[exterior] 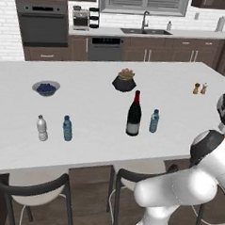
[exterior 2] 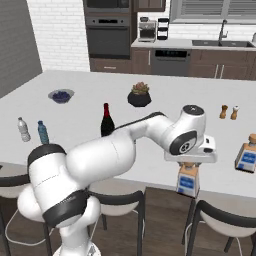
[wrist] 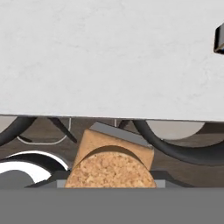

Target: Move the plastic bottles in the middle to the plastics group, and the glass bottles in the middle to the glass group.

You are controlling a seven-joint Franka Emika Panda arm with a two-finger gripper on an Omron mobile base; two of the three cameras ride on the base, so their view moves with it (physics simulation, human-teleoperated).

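Right base view: the gripper [exterior 2: 190,164] hangs past the near edge of the white counter [exterior 2: 90,85], closed on the tan neck of the squarish bottle [exterior 2: 188,182] with the blue-white label; the bottle is upright and held off the counter, in front of its edge and above the stools. A second squarish bottle [exterior 2: 246,156] stands on the counter to the right, near the salt and pepper shakers [exterior 2: 228,112]. Hand view: the cork top of the squarish bottle [wrist: 110,169] sits at the bottom of the frame, with the counter's pale surface [wrist: 109,57] above it. Left base view: the wine bottle [exterior: 134,115] stands upright mid-counter, the pale water bottle [exterior: 154,120] just beside it on the right, apart from it. Far to the left stand two small bottles as a pair — a clear one [exterior: 41,128] and a deeper-blue one [exterior: 67,128]. A bowl of blueberries [exterior: 46,88] and a potted plant [exterior: 125,80] sit farther back
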